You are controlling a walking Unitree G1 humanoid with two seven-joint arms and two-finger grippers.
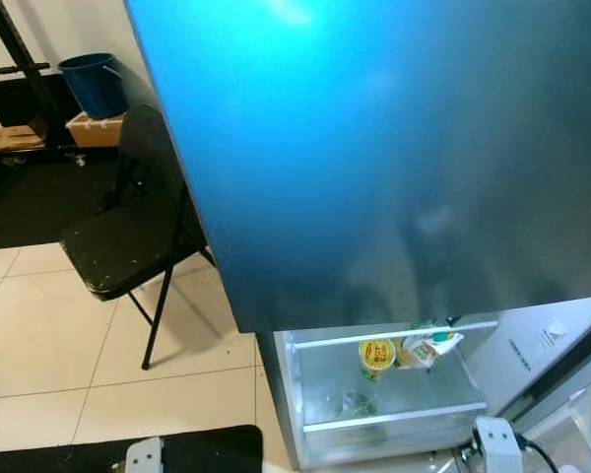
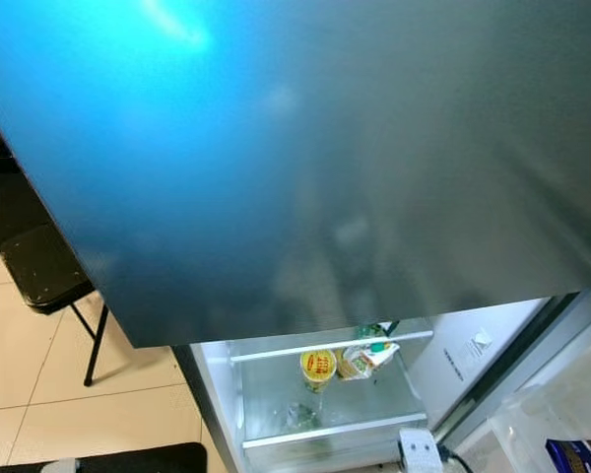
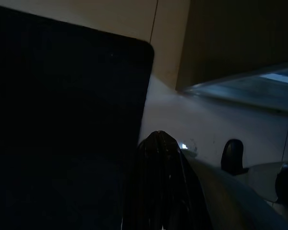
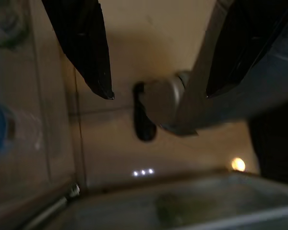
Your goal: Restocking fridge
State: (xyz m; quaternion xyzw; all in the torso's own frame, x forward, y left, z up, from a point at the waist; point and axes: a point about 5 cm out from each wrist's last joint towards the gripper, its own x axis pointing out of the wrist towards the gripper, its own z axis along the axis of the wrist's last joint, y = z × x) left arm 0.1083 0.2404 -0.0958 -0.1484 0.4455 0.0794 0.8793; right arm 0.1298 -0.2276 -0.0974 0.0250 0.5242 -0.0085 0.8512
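While the closed upper fridge door (image 1: 394, 148) stretches across most of the head views, we look under its lower edge at a shelf (image 1: 394, 414) inside the fridge, low on the right, where a yellow-lidded cup (image 1: 376, 357) stands just beside a small carton or pouch (image 1: 428, 347), with something clear lying lower on the shelf that we cannot identify. Far left stand a black folding chair (image 1: 128, 232) and a blue bucket (image 1: 91, 81). Our right hand (image 4: 158, 88) hangs with its fingers spread apart and empty above the floor; the left hand (image 3: 161, 191) sits in shadow, and we cannot tell whether it is open or closed. We judge the cup light, thin-walled and perhaps slippery if chilled, so we would take it around the body below the lid, squeezing gently. The pouch looks soft and crushable, best held at its stiffer top.
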